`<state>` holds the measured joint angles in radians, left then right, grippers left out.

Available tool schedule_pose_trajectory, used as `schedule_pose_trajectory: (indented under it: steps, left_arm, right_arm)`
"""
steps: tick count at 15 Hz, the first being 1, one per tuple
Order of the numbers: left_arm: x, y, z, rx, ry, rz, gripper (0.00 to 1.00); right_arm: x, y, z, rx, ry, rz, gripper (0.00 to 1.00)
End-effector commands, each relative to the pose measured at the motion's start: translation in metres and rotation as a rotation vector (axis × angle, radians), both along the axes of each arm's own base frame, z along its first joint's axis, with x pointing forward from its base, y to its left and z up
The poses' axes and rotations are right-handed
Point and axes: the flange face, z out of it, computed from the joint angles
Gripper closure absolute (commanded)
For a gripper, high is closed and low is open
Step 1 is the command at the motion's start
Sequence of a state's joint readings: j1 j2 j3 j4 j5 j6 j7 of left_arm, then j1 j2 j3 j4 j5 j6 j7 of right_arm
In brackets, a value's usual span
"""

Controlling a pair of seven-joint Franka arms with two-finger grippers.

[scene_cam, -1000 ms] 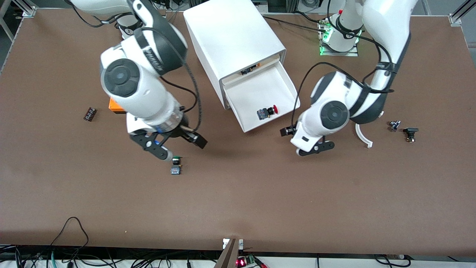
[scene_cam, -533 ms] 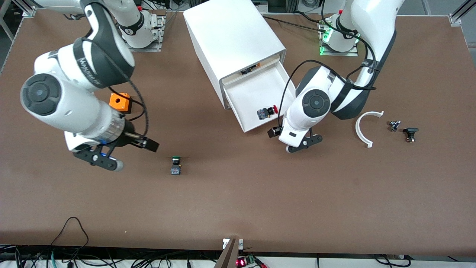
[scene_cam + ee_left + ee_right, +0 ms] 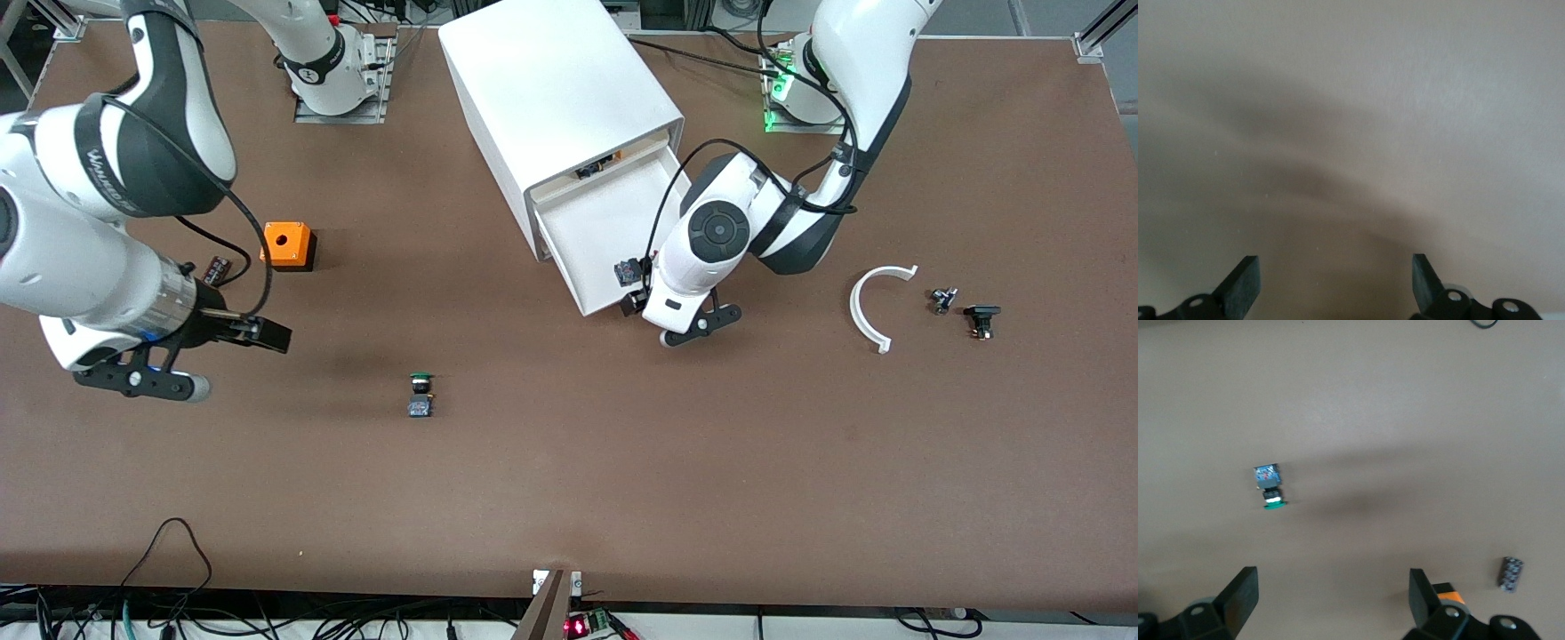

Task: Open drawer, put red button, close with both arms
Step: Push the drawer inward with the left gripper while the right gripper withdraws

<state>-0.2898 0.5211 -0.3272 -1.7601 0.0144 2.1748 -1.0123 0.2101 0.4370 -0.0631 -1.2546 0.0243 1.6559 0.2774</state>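
The white cabinet (image 3: 551, 89) has its lowest drawer (image 3: 605, 222) pulled out. The red button lies in the drawer near its front edge. Only its blue-grey base (image 3: 628, 271) shows, because the left arm covers the red cap. My left gripper (image 3: 701, 325) is open and empty over bare table by the drawer's front corner. In the left wrist view it (image 3: 1335, 277) has only table between its fingers. My right gripper (image 3: 142, 382) is open and empty over the table toward the right arm's end. It also shows in the right wrist view (image 3: 1331, 593).
A green-capped button (image 3: 420, 394) lies on the table, also in the right wrist view (image 3: 1269, 487). An orange box (image 3: 287, 245) and a small dark part (image 3: 216, 267) lie near the right arm. A white curved piece (image 3: 867, 307) and small black parts (image 3: 981, 318) lie toward the left arm's end.
My right arm swung away from the green button toward its own end of the table. My left arm moved in to the drawer's front corner and now covers the red cap.
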Motion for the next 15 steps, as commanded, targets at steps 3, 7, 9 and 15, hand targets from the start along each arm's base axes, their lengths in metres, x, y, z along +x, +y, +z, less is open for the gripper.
schedule_pose_trajectory:
  steps: [3, 7, 9, 15]
  left_arm:
    - [-0.043, -0.013, 0.000, 0.025, 0.033, -0.025, 0.00]
    - [-0.074, -0.033, -0.011, 0.017, 0.081, -0.062, 0.00]
    - [-0.080, -0.039, -0.009, -0.006, 0.105, -0.049, 0.00]
    - [-0.103, -0.058, -0.007, -0.029, 0.180, -0.060, 0.00]
  right_arm:
    - [-0.041, -0.036, 0.019, 0.017, -0.024, 0.050, 0.00]
    - [-0.081, -0.053, 0.034, 0.023, -0.074, 0.075, 0.00]
    - [-0.096, -0.057, 0.040, 0.028, -0.093, 0.075, 0.00]
    - [-0.114, -0.061, 0.055, 0.033, -0.129, 0.076, 0.00]
